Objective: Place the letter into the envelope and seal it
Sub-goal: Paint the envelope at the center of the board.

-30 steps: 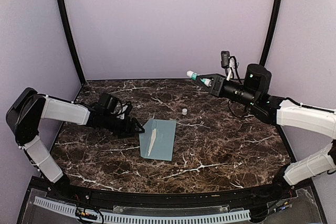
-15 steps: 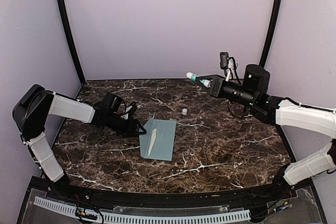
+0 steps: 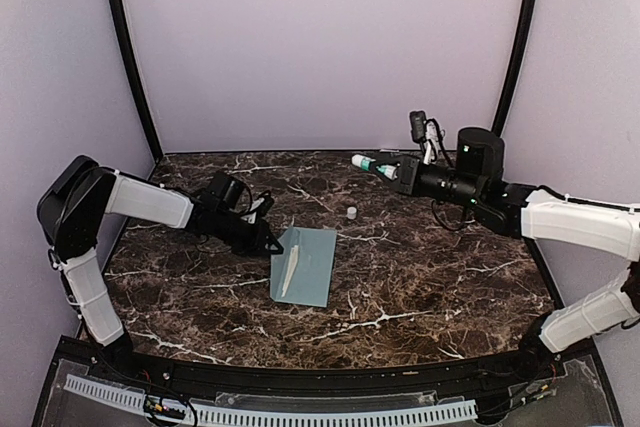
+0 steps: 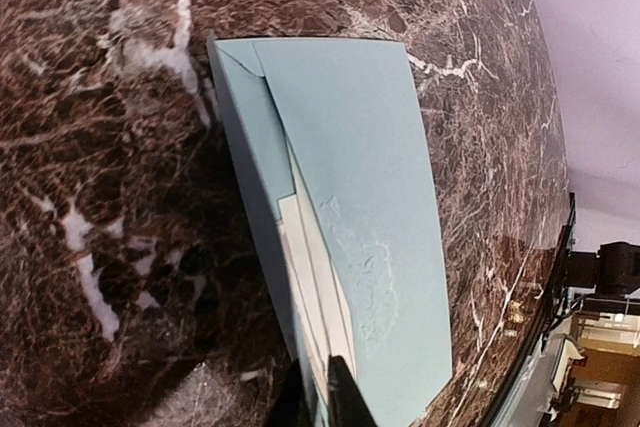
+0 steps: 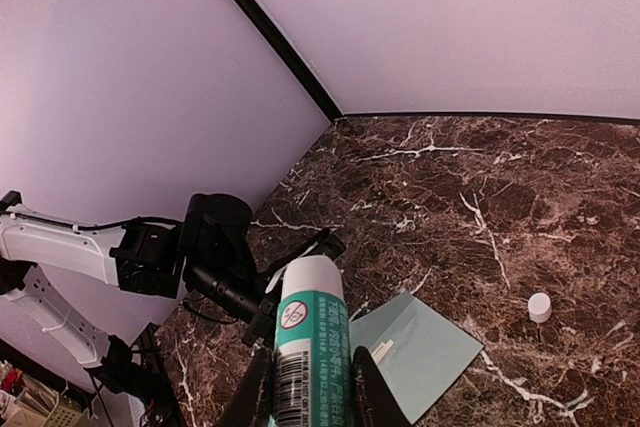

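The glue stick [image 5: 308,342] shows a red crossed-circle sign and a barcode; its print is unreadable.

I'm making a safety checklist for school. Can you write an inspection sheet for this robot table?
Surface: dark veined marble table.
Job's things: pale blue envelope lies flat mid-table, with a white strip showing on it; glue stick is up in the air.
Clutter: small white cap, apart from the envelope.
Hands: left hand at the envelope's left edge, grip unclear; right hand shut on the glue stick.
Cables: cable loops by the right wrist.
Surroundings: plain lilac walls.
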`<state>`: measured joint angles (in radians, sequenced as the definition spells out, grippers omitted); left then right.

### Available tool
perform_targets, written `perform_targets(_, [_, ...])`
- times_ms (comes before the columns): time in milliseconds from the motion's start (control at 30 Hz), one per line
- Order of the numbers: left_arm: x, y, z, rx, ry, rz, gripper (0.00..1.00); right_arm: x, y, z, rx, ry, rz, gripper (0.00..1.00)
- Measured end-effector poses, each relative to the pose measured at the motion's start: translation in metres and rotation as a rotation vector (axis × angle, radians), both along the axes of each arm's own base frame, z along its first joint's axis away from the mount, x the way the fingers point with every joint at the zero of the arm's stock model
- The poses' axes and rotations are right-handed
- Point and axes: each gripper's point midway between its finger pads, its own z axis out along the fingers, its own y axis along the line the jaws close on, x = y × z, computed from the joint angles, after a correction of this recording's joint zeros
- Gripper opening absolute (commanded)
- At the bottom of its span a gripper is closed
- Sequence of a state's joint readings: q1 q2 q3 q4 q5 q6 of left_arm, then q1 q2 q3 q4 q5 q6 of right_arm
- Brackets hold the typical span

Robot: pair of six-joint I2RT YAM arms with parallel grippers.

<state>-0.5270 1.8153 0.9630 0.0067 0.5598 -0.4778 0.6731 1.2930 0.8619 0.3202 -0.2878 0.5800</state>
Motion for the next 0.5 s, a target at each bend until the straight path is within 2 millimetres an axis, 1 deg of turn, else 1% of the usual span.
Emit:
perform_targets(67, [0.001,-0.005,0.002,0.01,-0.018,-0.021,0.0,-0.002,0.0,-0.007,-0.022,0.018,0.009,0.07])
perform_targets(167, [0.001,-0.012,0.007,0.031,-0.054,-0.05,0.0,-0.006,0.001,-0.018,-0.059,0.044,0.031,0.06])
perform_targets(267, [0.003,-0.019,0.012,0.063,-0.102,-0.089,0.0,-0.01,0.002,-0.034,-0.103,0.083,0.057,0.05])
perform_targets(400, [0.002,-0.029,0.018,0.102,-0.159,-0.152,0.0,-0.018,0.005,-0.066,-0.185,0.162,0.093,0.05])
perform_targets(500, [-0.003,-0.036,0.016,0.137,-0.188,-0.205,0.0,-0.028,0.01,-0.089,-0.24,0.218,0.122,0.05])
